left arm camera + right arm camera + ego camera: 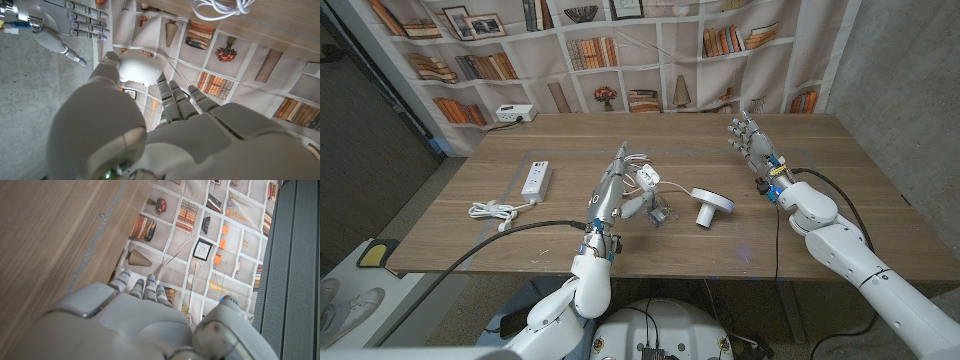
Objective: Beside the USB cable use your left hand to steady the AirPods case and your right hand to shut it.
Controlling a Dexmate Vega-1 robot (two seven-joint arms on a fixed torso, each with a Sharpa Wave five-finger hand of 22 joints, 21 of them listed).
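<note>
My left hand (612, 192) holds the white AirPods case (648, 180) a little above the middle of the table. In the left wrist view the rounded case (140, 67) sits pinched between the thumb and the fingertips (172, 92). I cannot tell whether its lid stands open. My right hand (752, 140) hangs in the air to the right of the case and clear of it, fingers spread and holding nothing. It also appears in the left wrist view (60, 25). The right hand's back (135, 322) has its fingers stretched out. A coiled white cable (492, 210) lies at the table's left.
A white power strip (537, 180) lies beside the coil. A white round stand (710, 205) and a small clear object (658, 213) sit just right of my left hand. A loop of white cable (220, 7) lies on the wood. A bookshelf backdrop hangs behind the table.
</note>
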